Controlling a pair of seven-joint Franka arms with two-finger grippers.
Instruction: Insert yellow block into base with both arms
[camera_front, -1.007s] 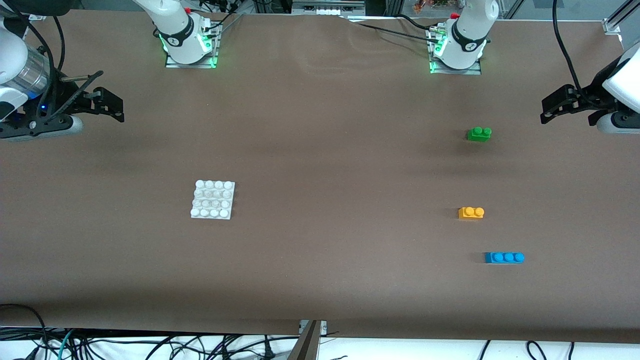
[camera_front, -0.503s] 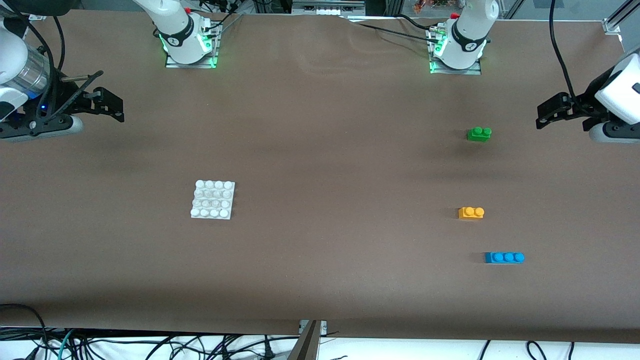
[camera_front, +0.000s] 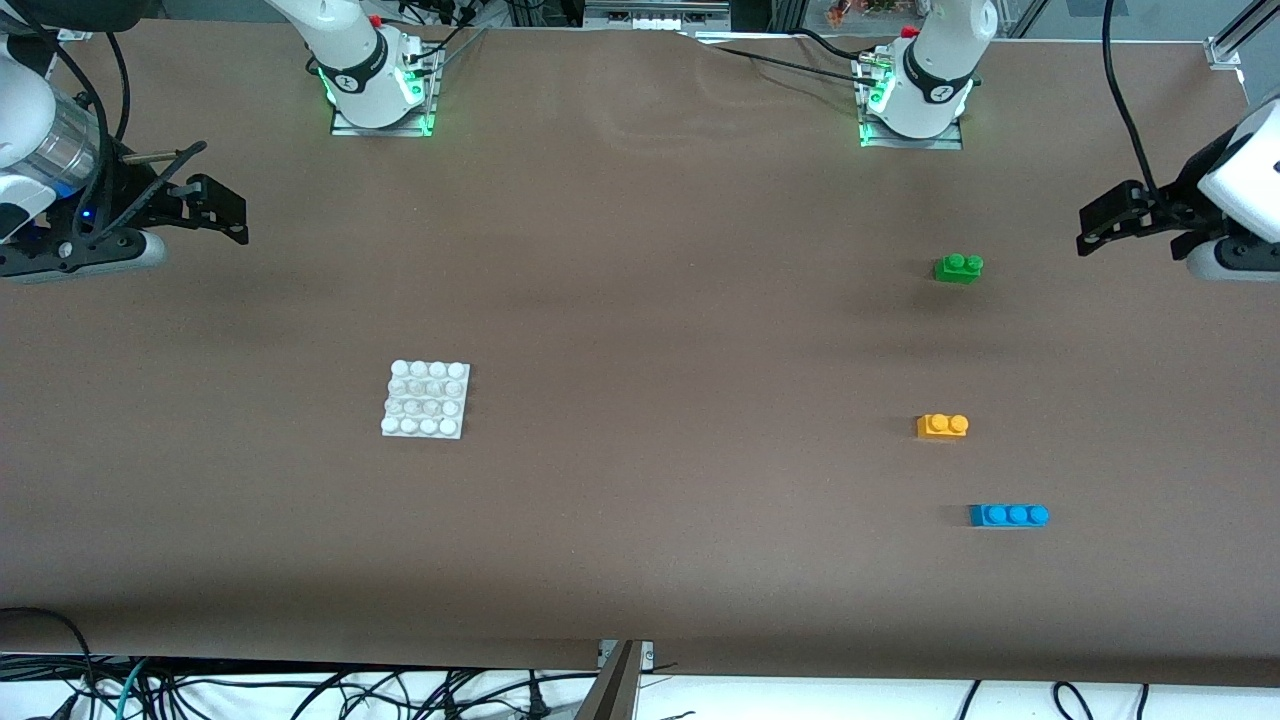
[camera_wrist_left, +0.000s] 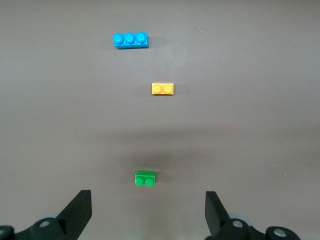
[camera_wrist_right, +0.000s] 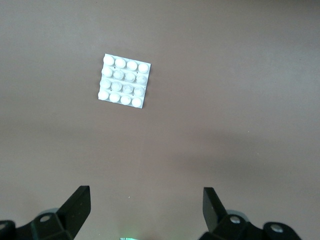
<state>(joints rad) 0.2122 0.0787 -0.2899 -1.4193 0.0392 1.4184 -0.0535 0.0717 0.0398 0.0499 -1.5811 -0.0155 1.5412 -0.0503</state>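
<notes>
We see the base (camera_front: 426, 400) alone on the table (camera_front: 650, 330) toward the right arm's end. Three bricks sit toward the left arm's end, apart from each other: the two-stud brick (camera_front: 958, 267) farthest from the front camera, the yellow block (camera_front: 942, 426) nearer, the three-stud brick (camera_front: 1008, 515) nearest. Base and yellow block are well apart.

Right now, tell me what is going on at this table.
Nothing is held yet. The left gripper hangs with open jaws at its end of the table, near the small green two-stud brick. The small orange-yellow two-stud plastic brick lies between that and the longer blue three-stud brick. The right gripper waits, open, at its end; the flat white studded base plate is bare.
</notes>
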